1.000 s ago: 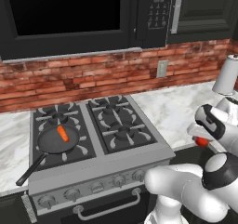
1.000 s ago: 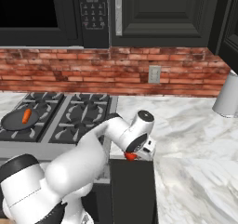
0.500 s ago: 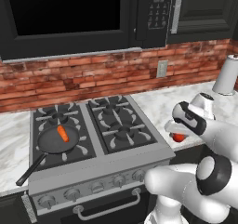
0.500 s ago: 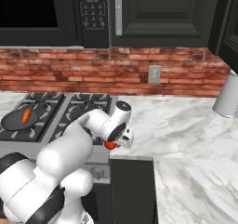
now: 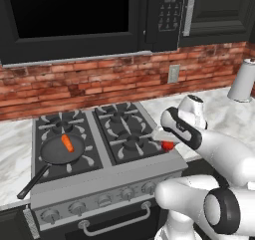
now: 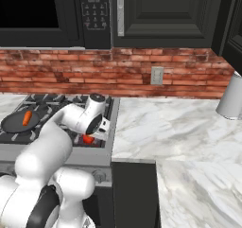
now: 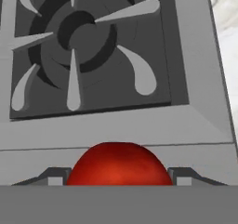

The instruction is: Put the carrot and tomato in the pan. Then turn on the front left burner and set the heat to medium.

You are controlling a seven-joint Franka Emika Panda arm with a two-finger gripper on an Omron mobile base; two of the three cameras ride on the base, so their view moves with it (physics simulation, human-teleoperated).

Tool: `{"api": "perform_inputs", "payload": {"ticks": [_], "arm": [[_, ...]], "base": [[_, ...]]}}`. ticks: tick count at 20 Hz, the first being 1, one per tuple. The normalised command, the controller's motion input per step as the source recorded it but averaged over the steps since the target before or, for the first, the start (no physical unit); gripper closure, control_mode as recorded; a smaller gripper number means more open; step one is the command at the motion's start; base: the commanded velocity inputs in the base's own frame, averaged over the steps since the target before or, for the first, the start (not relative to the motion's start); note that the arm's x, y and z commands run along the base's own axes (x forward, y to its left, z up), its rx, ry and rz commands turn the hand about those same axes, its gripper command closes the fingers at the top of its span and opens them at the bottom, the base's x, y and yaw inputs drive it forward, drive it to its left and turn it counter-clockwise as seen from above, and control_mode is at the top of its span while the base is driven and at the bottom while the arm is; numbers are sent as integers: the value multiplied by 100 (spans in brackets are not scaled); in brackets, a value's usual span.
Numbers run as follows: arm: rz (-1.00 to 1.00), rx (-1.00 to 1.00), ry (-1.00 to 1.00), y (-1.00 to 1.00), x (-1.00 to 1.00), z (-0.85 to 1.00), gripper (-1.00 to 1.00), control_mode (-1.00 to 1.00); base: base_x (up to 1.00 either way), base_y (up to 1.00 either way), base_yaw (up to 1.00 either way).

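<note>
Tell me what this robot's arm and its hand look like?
The arm is made of thick, rounded, glossy white segments joined by dark bands at the joints, with no loose cables showing. It ends in a white hand with a black face, and the gripper has two small dark grey finger tips.

The white arm rises from the base and bends forward at a dark elbow joint, its forearm reaching over the stove [image 5: 107,184] toward the front right corner. The wrist turns the gripper [image 5: 168,145] downward and slightly leftward, just above that corner's steel rim. Its two dark fingers [image 7: 55,175] stand well apart, clasping the tomato [image 7: 119,165] between them, apparently touching it on both sides, though the contact is partly hidden.
</note>
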Motion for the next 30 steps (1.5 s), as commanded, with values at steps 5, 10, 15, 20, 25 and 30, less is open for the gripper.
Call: {"api": "perform_inputs", "payload": {"ticks": [5,10,15,20,25,30], "arm": [[6,0,-1,97,0,23,100,-100],[5,0,-2,94,0,29,100,-100],[4,0,-2,89,0,44,100,-100],[4,0,-2,92,0,41,100,-100],[4,0,-2,92,0,36,100,-100],[2,0,0,79,7,9,100,-100]], "base": [[0,0,0],[0,0,0],[0,0,0],[0,0,0],[0,0,0],[0,0,0]]}}
